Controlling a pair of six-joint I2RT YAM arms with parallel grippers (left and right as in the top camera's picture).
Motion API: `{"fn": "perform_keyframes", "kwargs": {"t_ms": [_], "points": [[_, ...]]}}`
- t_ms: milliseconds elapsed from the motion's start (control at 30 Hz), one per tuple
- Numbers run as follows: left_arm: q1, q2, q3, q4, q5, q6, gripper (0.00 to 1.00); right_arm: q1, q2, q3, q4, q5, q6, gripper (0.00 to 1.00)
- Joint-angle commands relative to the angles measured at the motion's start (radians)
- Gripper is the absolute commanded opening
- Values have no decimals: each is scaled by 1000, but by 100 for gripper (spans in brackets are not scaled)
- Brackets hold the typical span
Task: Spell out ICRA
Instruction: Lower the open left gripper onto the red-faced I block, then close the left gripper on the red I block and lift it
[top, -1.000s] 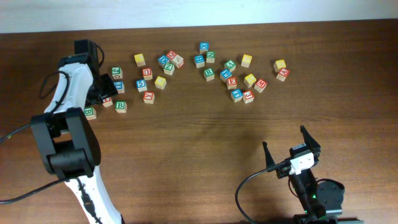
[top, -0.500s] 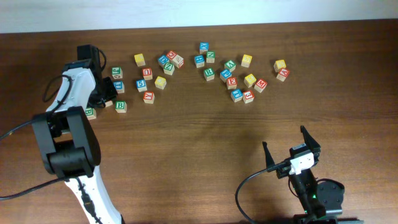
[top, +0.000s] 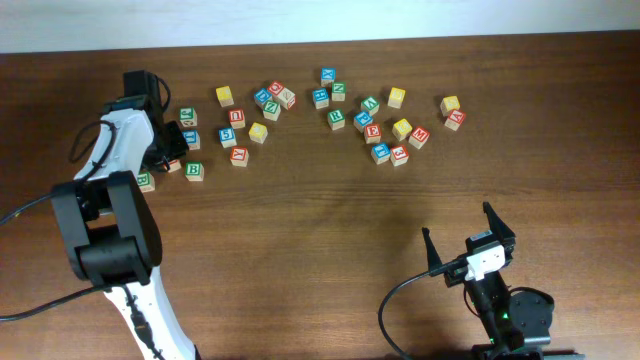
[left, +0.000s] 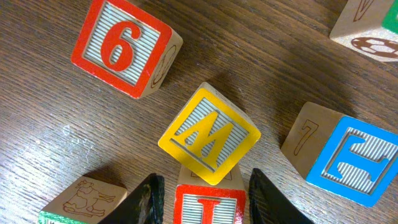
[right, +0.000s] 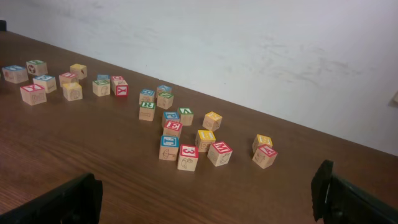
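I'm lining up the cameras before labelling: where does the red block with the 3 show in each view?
Overhead: the red 3 block sits at the lower edge of the right-hand cluster.
Right wrist: it is near the centre, at the cluster's front.
Left wrist: not in it.
Landmark: the yellow block at the far right end shows in both the overhead and right wrist views. The left wrist view shares other blocks with the overhead view.
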Motion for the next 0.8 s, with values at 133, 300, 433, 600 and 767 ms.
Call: {"fn": "perform_keyframes", "kwargs": {"t_ms": [133, 300, 433, 600, 767], "points": [[6, 12, -7, -10, -11, -2, 34, 6, -7, -5, -5, -13, 4, 98], [6, 12, -7, -10, -11, -2, 29, 6, -7, -5, -5, -13, 3, 98], [6, 12, -7, -23, -10, -2, 24, 6, -7, -5, -5, -13, 4, 99], [6, 12, -7, -56, -11, -2, 22, 6, -7, -5, -5, -13, 4, 98], [6, 12, -7, -63, -11, -2, 23, 6, -7, -5, -5, -13, 4, 98]]}}
